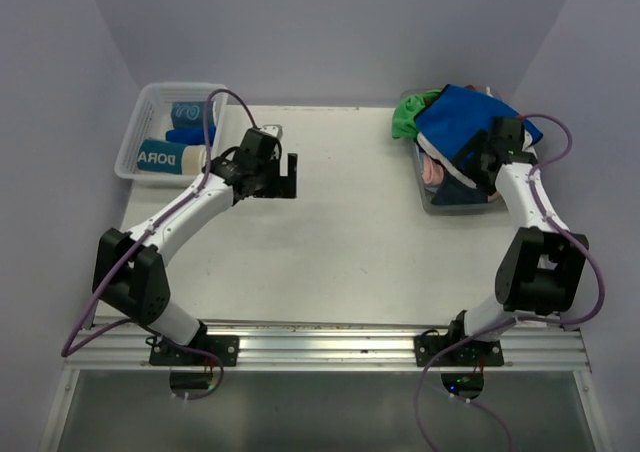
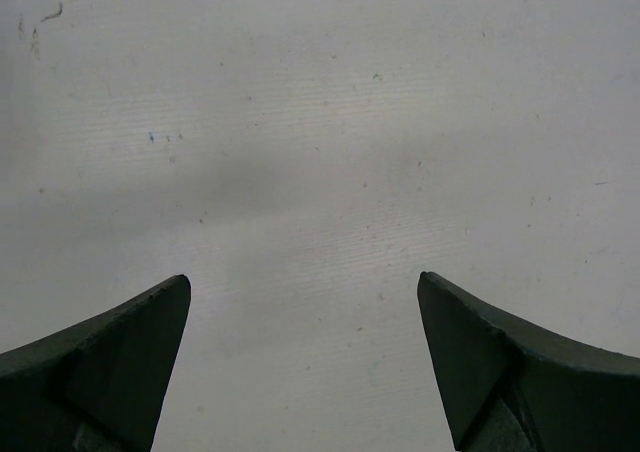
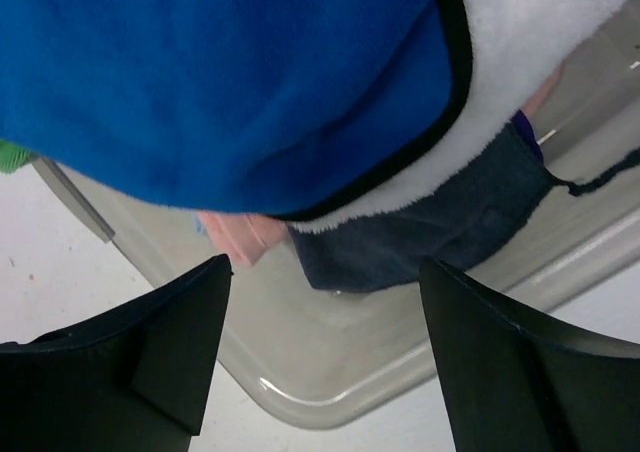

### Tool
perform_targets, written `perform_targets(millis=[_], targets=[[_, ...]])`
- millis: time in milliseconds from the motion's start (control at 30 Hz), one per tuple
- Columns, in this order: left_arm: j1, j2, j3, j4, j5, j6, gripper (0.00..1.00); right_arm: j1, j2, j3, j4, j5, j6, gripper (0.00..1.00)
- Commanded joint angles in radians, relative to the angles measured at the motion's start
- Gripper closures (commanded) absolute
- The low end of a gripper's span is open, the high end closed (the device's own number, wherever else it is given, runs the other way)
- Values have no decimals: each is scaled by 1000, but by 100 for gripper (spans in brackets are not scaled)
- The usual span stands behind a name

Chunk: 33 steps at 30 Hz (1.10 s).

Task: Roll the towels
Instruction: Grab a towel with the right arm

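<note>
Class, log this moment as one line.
left gripper: open, over table | right gripper: open, near blue towel in bin | rolled towels: in basket

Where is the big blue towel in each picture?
Top external: the blue towel lies topmost in the grey bin, at the upper right.
Left wrist: not in it; only the bare table shows.
Right wrist: the blue towel fills the top of the picture, above the bin's rim.
Shared landmark: the grey bin, just under the towel in both views that show it.
</note>
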Motion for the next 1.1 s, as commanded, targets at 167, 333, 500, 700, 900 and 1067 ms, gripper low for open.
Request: perform_targets(millis=[167, 333, 500, 700, 900, 1067], targets=[[-3, -66, 14, 88, 5, -4, 0, -24, 185, 161, 121, 17, 98, 36], [-5, -56, 14, 91, 45, -10, 0, -27, 202, 167, 168, -17, 107, 54], [-5, -36, 22, 85, 56, -5, 0, -29, 170, 147, 181, -23, 112, 75], [-3, -24, 26, 82, 46, 6, 0, -29, 108, 104, 188, -14, 87, 55], [-5, -29, 33, 74, 43, 18, 0, -29, 149, 141, 181, -11, 75, 49], [-5, -33, 28, 64, 40, 38, 0, -29, 179, 175, 184, 8, 84, 53]])
